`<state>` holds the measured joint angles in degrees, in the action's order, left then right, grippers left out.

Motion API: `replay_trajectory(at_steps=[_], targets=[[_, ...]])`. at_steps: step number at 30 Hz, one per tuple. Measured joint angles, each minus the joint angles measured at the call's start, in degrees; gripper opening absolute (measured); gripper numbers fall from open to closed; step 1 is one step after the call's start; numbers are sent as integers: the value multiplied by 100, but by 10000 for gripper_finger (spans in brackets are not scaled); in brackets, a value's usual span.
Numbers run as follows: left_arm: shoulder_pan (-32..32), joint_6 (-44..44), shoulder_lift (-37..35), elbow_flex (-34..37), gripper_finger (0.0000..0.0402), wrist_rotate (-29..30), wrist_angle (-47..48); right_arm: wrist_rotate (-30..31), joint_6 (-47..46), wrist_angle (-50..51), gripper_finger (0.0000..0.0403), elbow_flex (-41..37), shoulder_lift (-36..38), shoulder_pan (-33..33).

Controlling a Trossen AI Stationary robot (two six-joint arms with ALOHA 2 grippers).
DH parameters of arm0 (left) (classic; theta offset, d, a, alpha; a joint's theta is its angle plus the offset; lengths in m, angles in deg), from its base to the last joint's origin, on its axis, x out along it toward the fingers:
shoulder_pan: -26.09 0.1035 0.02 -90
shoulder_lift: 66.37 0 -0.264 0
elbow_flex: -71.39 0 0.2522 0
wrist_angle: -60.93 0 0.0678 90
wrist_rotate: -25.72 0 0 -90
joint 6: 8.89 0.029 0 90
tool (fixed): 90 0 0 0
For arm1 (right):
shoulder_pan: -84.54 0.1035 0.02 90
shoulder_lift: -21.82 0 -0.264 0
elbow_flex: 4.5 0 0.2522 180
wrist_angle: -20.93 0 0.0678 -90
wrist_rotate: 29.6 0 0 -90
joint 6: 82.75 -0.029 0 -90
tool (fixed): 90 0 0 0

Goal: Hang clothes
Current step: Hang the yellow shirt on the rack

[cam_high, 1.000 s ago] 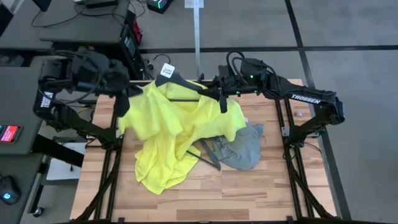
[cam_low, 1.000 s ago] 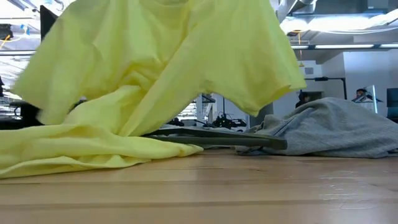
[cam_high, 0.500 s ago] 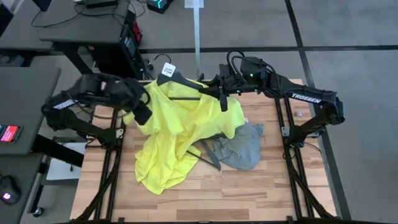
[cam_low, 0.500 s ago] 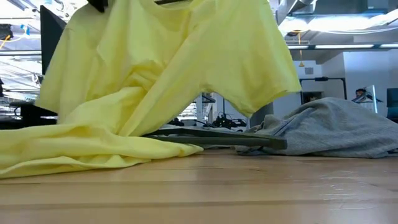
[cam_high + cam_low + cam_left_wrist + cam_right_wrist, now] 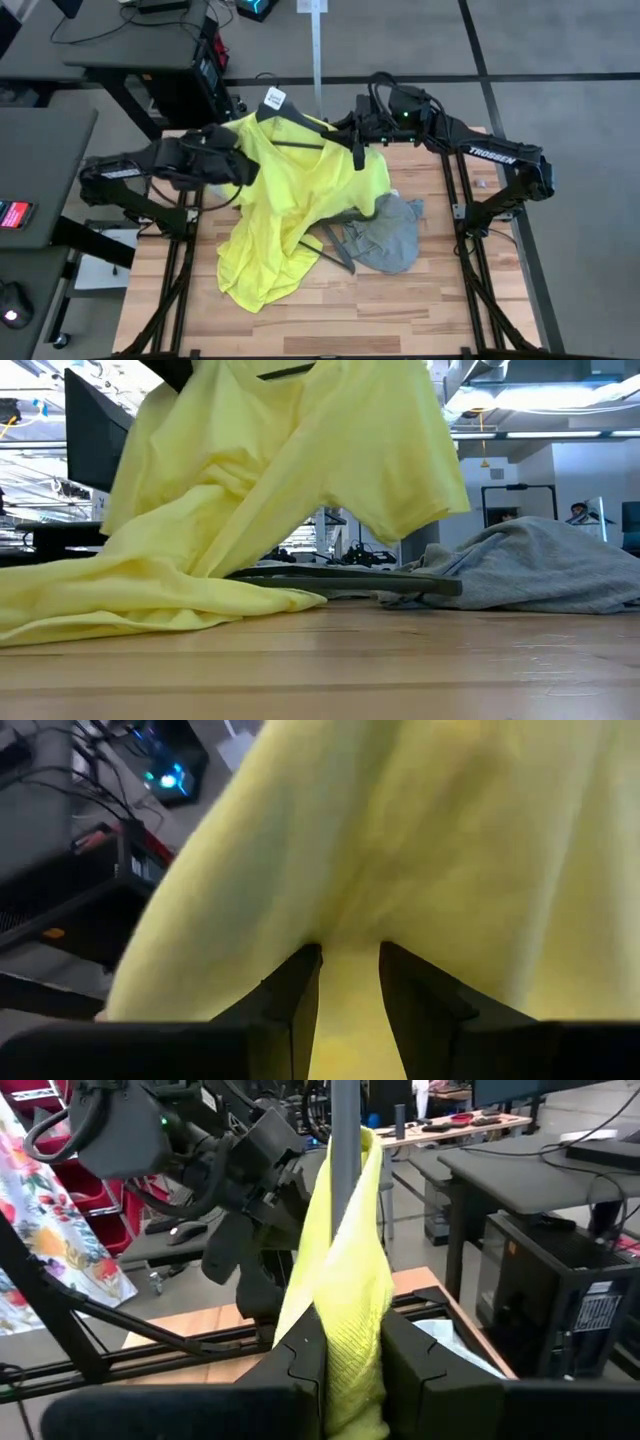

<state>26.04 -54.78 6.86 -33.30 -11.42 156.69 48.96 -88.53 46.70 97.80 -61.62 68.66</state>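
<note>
Fabric like this neon-yellow T-shirt (image 5: 300, 200) is light, limp and prone to slipping, so pinch hems or shoulder seams. Its top is draped over the dark hanger (image 5: 300, 130) at the table's far edge; the rest trails onto the wooden table (image 5: 400, 300). Your right gripper (image 5: 350, 1350) is clamped on shirt and hanger bar; your left gripper (image 5: 348, 960) is part open at the shirt's left side. The grey T-shirt (image 5: 385, 235) lies crumpled alongside.

Bright, even light (left wrist blurred).
</note>
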Motion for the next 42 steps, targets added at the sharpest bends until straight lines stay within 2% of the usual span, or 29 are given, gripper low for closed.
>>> replay_trajectory(at_steps=[3, 6, 9, 14, 20, 23, 27, 36, 39, 42], targets=[[146, 261, -2, 19, 79, 27, -249, 0, -2, 0, 36, 0, 0, 40], [234, 536, -2, 19, 23, 54, -267, 4, -2, 11, 36, 0, 0, 104], [248, 624, -4, -48, 4, 180, -166, -35, -25, 15, 36, 0, -2, 141], [108, 875, -24, -644, 0, -39, 160, -156, -32, 184, 36, 7, 4, 116], [47, 1366, -31, -1529, 0, -1295, 447, -338, -29, 506, 36, 7, 4, 40], [45, 1370, -26, -1805, 0, -1515, 830, -337, -26, 658, 36, 7, 4, -4], [49, 1616, -148, -1962, 0, -1847, 752, -311, -24, 832, 36, 7, 4, -9], [466, 2134, -399, -2044, 0, -1583, 804, -448, -65, 893, 36, 7, 11, 218], [611, 2399, -408, -2044, 0, -1820, 802, -722, -50, 1032, 36, 4, 98, 289], [741, 2854, -387, -2044, 0, -2377, 791, -831, -43, 1092, 36, 2, 259, 304]])
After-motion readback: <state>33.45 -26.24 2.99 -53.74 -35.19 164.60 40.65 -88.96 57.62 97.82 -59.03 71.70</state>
